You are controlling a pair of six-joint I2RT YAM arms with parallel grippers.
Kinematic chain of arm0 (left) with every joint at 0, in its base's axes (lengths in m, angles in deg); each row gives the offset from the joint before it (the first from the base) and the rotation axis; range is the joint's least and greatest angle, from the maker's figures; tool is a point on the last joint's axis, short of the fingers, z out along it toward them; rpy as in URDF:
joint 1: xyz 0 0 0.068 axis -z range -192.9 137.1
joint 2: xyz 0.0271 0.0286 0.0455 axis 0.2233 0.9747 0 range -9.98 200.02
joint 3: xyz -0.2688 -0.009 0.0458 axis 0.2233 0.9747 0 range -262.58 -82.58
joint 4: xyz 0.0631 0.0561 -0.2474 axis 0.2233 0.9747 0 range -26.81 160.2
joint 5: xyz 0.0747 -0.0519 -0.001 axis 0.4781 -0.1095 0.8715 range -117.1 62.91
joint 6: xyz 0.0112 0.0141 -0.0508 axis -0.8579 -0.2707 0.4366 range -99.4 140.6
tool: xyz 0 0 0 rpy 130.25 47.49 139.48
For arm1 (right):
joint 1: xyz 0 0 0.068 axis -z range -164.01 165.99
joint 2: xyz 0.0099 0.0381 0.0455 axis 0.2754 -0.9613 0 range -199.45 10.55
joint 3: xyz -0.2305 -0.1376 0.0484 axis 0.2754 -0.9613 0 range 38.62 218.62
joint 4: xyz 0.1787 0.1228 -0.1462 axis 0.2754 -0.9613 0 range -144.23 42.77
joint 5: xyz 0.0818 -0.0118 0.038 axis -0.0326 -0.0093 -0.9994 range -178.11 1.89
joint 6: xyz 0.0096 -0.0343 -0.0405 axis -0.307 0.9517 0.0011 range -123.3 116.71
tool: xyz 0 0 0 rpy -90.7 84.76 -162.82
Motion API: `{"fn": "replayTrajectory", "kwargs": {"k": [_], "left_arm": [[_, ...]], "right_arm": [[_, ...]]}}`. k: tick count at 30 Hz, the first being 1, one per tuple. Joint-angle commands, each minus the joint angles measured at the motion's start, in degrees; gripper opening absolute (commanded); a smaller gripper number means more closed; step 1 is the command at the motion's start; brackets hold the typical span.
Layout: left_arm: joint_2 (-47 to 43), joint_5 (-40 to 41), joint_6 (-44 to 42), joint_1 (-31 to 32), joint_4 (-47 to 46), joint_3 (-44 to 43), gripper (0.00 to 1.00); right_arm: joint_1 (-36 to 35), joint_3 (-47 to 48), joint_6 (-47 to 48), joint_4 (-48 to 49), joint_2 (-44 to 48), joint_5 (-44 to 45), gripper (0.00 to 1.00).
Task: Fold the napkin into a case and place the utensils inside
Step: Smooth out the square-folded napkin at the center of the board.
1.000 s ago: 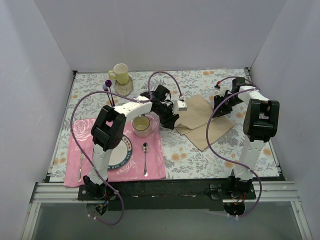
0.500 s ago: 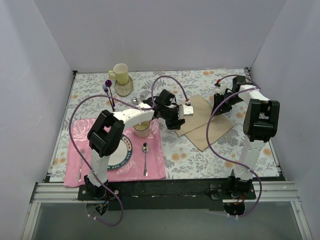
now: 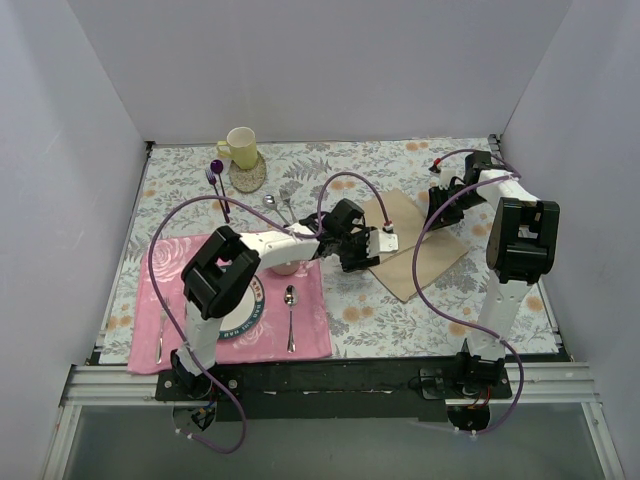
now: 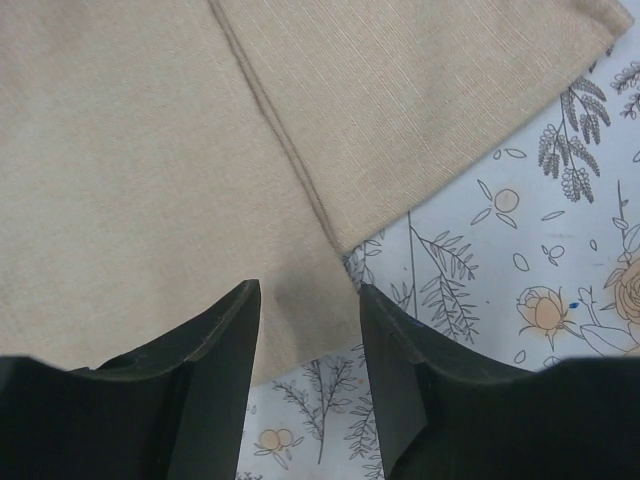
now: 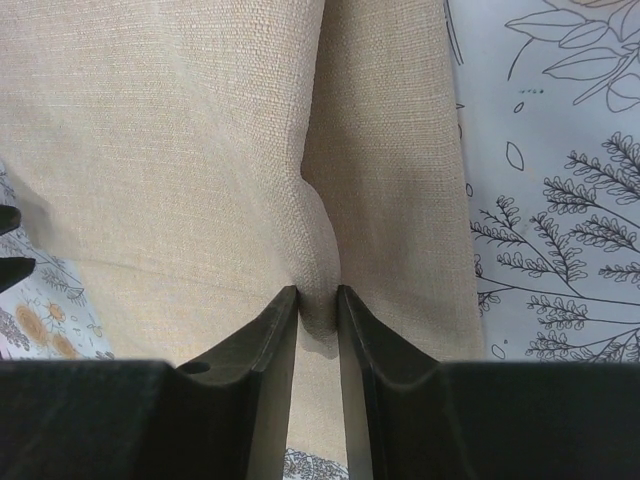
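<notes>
The napkin (image 3: 420,252) lies folded right of centre. The left gripper (image 4: 308,292) has swung right onto its left edge, jaws open. The right gripper (image 5: 318,295) pinches a ridge near the middle of its right side, and bare tablecloth (image 3: 400,320) runs along the near edge.

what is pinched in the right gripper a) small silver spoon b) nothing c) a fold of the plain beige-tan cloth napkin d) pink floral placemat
c: the right wrist view shows the right gripper with its jaws nearly closed on a raised ridge of the beige-tan cloth napkin.
</notes>
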Motion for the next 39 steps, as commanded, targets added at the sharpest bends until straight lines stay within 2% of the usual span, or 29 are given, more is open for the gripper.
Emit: {"fn": "replayTrajectory", "kwargs": {"k": [1, 2, 8, 13, 14, 17, 19, 20, 22, 26, 34, 39], "left_arm": [[-1.1, 0.9, -1.1, 0.9, -1.4, 1.7, 0.43], [-1.0, 0.9, -1.1, 0.9, -1.4, 1.7, 0.43], [-1.2, 0.7, -1.0, 1.5, -2.8, 4.2, 0.43], [0.4, 3.1, -0.5, 1.7, -3.1, 5.3, 0.30], [0.5, 3.9, -0.5, 1.6, -3.3, 5.6, 0.28], [0.3, 4.6, -0.3, 1.6, -3.3, 5.9, 0.18], [0.2, 4.7, 0.2, 1.6, -3.4, 5.5, 0.11], [0.1, 5.0, 0.5, 1.5, -3.5, 5.3, 0.04], [0.1, 5.4, 1.0, 1.6, -3.5, 4.2, 0.00], [-0.8, 5.7, 4.5, 1.5, -3.4, 1.7, 0.00], [-6.7, -0.3, 8.4, 1.7, -3.0, 0.6, 0.00], [-7.5, -2.7, 11.0, 3.7, -2.0, -1.1, 0.00]], "right_arm": [[0.0, 2.8, -0.1, -1.0, -0.5, -2.1, 0.30], [0.1, 2.8, -0.1, -1.0, -0.6, -2.2, 0.26], [0.1, 3.5, 0.6, -2.3, -1.1, -2.5, 0.21], [0.1, 4.0, 1.2, -3.4, -1.8, -5.0, 0.15], [0.2, 4.2, 1.3, -3.7, -2.0, -5.3, 0.10], [0.3, 4.9, 1.5, -3.9, -2.3, -7.1, 0.03], [0.3, 5.8, 1.6, -4.2, -2.5, -8.1, 0.01], [0.3, 6.0, 1.9, -4.5, -2.5, -8.5, 0.01], [0.3, 6.5, 2.2, -5.0, -2.7, -9.3, 0.01], [0.3, 7.4, 2.4, -5.3, -2.3, -10.4, 0.01], [2.8, 10.0, 2.6, -6.7, -0.4, -11.7, 0.01], [4.1, 12.4, 5.5, -12.1, 0.4, -11.5, 0.01]]}}
